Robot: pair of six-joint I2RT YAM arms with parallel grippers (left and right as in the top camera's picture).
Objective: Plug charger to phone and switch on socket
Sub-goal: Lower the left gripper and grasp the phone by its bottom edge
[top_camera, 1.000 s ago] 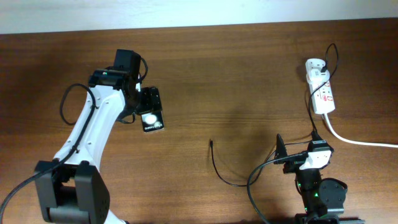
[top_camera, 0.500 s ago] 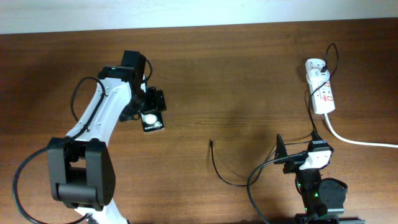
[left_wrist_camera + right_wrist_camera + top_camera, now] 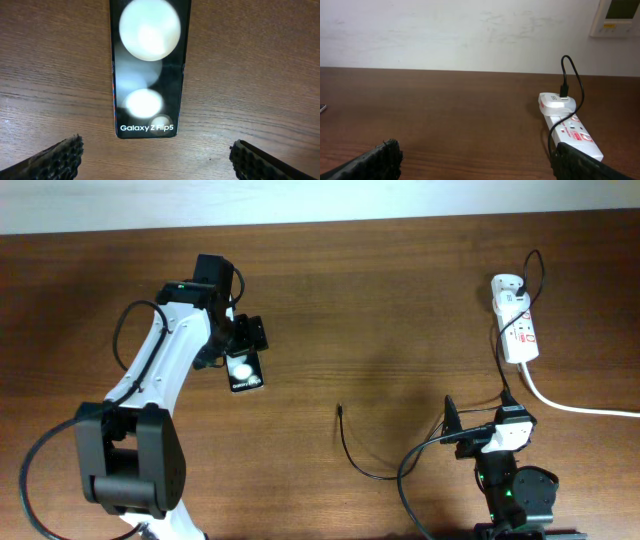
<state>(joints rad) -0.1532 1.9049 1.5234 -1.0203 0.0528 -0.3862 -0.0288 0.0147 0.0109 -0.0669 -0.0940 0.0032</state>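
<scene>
The phone (image 3: 245,372) lies flat on the table at the left, screen up with bright round reflections; it fills the upper middle of the left wrist view (image 3: 149,70), lettering end nearest the fingers. My left gripper (image 3: 244,346) is open over its far end, fingers (image 3: 55,159) wide apart and not touching it. The charger's thin black cable (image 3: 352,460) ends in a loose plug tip (image 3: 340,411) mid-table. Its white adapter (image 3: 508,286) sits in the socket (image 3: 520,330) at the right, which also shows in the right wrist view (image 3: 570,132). My right gripper (image 3: 488,436) is open and empty.
The socket's thick white cord (image 3: 575,407) runs off the right edge. The black cable loops past the right arm's gripper. A white wall (image 3: 460,30) stands behind the table's far edge.
The left arm has swung its elbow in and its gripper has shifted slightly over the phone. The phone, cable and right arm have not moved.
</scene>
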